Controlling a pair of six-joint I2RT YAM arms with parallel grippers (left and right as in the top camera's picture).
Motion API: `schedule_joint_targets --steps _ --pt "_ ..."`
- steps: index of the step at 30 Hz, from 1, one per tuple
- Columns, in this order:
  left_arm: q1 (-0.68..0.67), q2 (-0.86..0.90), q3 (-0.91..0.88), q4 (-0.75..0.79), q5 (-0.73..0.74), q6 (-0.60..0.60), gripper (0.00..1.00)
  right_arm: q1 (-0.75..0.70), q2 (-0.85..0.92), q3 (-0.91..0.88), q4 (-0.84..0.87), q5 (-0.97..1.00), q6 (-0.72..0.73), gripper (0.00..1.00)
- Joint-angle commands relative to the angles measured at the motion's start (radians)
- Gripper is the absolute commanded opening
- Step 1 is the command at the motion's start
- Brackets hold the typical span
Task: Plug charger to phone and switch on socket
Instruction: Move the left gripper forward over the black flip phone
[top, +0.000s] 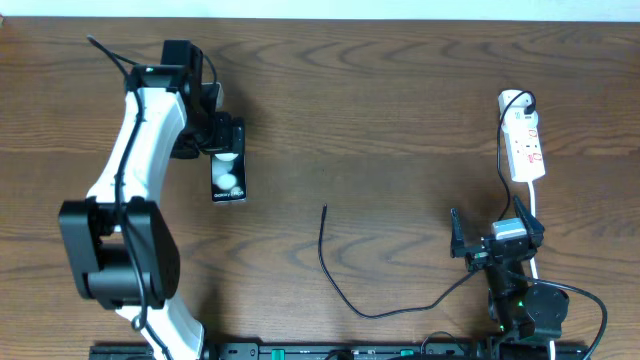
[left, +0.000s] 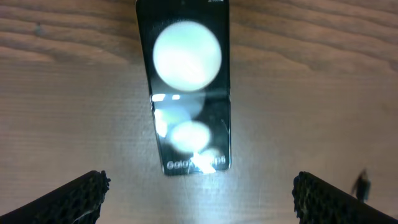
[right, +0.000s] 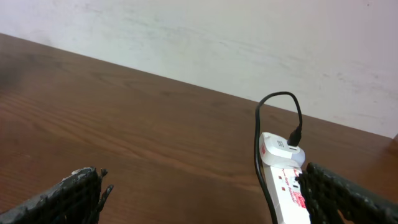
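Note:
The phone (top: 228, 175) lies flat on the table at the left, a black slab with two white circles; in the left wrist view (left: 188, 87) it lies straight ahead of the fingers. My left gripper (top: 215, 128) is open and empty, above the phone. The charger cable (top: 345, 290) lies loose mid-table, its plug tip (top: 324, 209) free. The socket (top: 524, 137), a white power strip with red marks, lies at the far right; it also shows in the right wrist view (right: 285, 180). My right gripper (top: 495, 240) is open and empty, near the socket's near end.
A white adapter (right: 278, 148) with a black cable sits plugged into the socket's far end. The socket's white cord (top: 531, 215) runs toward the right arm's base. A pale wall (right: 249, 37) rises behind the table's far edge.

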Motion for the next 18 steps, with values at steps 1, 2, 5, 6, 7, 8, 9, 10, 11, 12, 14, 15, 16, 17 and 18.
schedule_joint_targets --steps 1,2,5,6,7,8,9,10,11,12,14,15,16,17,18 --pt "0.003 0.044 0.021 0.013 0.005 -0.043 0.97 0.005 -0.005 -0.001 -0.005 0.004 -0.003 0.99" --pt "0.003 0.056 0.021 0.018 0.005 -0.055 0.97 0.005 -0.005 -0.001 -0.005 0.004 -0.003 0.99" --pt "0.003 0.077 0.021 0.035 0.005 -0.086 0.97 0.005 -0.005 -0.001 -0.005 0.004 -0.003 0.99" --pt "0.003 0.088 0.021 0.039 0.005 -0.086 0.97 0.005 -0.005 -0.001 -0.005 0.004 -0.003 0.99" --pt "0.001 0.096 0.021 0.04 0.003 -0.085 0.97 0.005 -0.005 -0.001 -0.005 0.004 -0.003 0.99" --pt "-0.001 0.107 0.021 0.042 -0.011 -0.087 0.97 0.005 -0.005 -0.001 -0.005 0.004 -0.003 0.99" --pt "-0.004 0.118 0.021 0.043 -0.032 -0.089 0.97 0.005 -0.005 -0.001 -0.005 0.004 -0.003 0.99" --pt "-0.009 0.126 0.021 0.046 -0.051 -0.089 0.97 0.005 -0.005 -0.001 -0.005 0.004 -0.003 0.99" --pt "-0.013 0.136 0.021 0.05 -0.069 -0.089 0.97 0.005 -0.005 -0.001 -0.005 0.004 -0.003 0.99" --pt "-0.018 0.142 0.021 0.054 -0.083 -0.089 0.97 0.005 -0.005 -0.001 -0.005 0.004 -0.003 0.99" --pt "-0.029 0.154 0.021 0.061 -0.11 -0.098 0.97 0.005 -0.005 -0.001 -0.005 0.004 -0.003 0.99" --pt "-0.033 0.159 0.021 0.065 -0.122 -0.105 0.97 0.005 -0.005 -0.001 -0.005 0.004 -0.003 0.99" --pt "-0.037 0.16 0.021 0.07 -0.123 -0.105 0.97 0.005 -0.005 -0.001 -0.005 0.004 -0.003 0.99" --pt "-0.041 0.161 0.021 0.077 -0.123 -0.114 0.97 0.005 -0.005 -0.001 -0.005 0.004 -0.003 0.99" --pt "-0.042 0.161 0.021 0.084 -0.123 -0.123 0.97 0.005 -0.005 -0.001 -0.005 0.004 -0.003 0.99"
